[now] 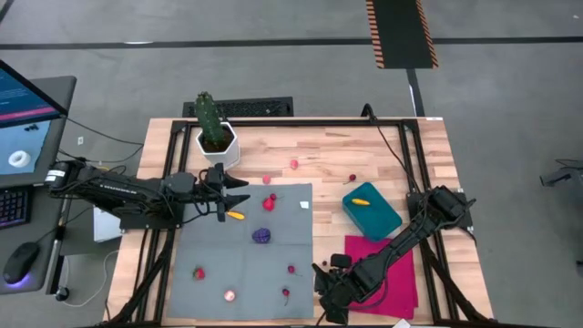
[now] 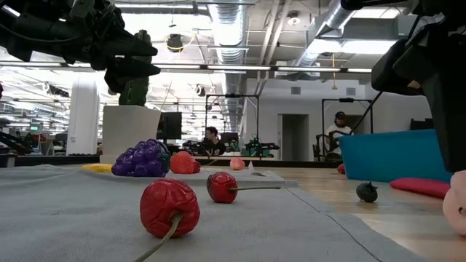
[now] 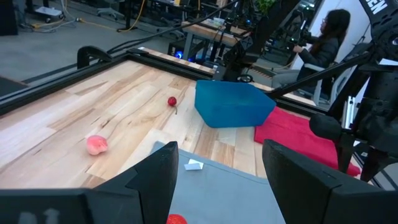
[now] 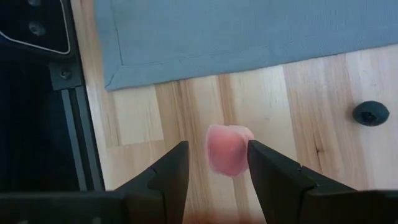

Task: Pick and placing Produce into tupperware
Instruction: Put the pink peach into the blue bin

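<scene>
Cactus in white pot beside grey cloth.

Teal tupperware, magenta cloth, grey mat, purple grapes.

Teal tub holding yellow piece, fruits on grey mat

I see a wood table carrying grey mat, magenta cloth, teal tub, potted cactus, loose pink and red produce.
</scene>
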{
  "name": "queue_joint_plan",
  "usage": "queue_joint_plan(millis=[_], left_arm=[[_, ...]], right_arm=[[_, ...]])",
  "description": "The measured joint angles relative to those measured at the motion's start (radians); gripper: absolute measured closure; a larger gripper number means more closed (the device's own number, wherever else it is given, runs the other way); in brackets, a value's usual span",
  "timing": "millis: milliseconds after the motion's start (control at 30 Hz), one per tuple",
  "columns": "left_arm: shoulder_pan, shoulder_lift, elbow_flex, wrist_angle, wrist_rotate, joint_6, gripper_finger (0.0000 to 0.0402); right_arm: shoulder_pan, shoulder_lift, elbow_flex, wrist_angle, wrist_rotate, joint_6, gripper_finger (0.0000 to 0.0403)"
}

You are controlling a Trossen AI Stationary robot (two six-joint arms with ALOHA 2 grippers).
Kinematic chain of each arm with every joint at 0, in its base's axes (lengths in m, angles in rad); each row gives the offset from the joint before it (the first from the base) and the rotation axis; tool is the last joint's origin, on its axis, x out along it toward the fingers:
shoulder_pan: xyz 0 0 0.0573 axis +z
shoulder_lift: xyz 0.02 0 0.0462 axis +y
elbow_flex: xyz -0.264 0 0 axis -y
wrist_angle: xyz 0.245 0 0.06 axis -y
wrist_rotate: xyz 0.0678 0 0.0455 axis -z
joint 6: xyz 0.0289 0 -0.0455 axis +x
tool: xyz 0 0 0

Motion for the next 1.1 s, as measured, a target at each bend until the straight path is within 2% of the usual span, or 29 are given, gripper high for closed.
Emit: queue_joint_plan(millis=[133, 333, 667, 833, 1100], left_arm=[[0.000, 0.000, 0.000, 0.000, 0.000, 0.000, 0.0178], [0.000, 0.007, 0.000, 0.005, -0.010, 0.007, 0.0178], [0.000, 0.015, 0.000, 0.009, -0.026, 0.006, 0.0178], [0.000, 0.015, 0.000, 0.009, -0.026, 0.004, 0.0178], [0.000, 0.015, 0.000, 0.008, -0.026, 0.000, 0.0178]], right_arm=[[-0.001, 0.040, -0.005, -0.030, -0.023, 0.011, 0.0215], [-0.006, 0.067, 0.005, 0.029, -0.055, 0.002, 0.0216], [-0.019, 0.059, 0.003, 0.020, -0.049, -0.048, 0.0246], [-0.054, 0.029, 0.003, 0.021, -0.027, -0.118, 0.0244], [-0.101, -0.106, 0.003, 0.029, 0.051, -0.256, 0.0251]])
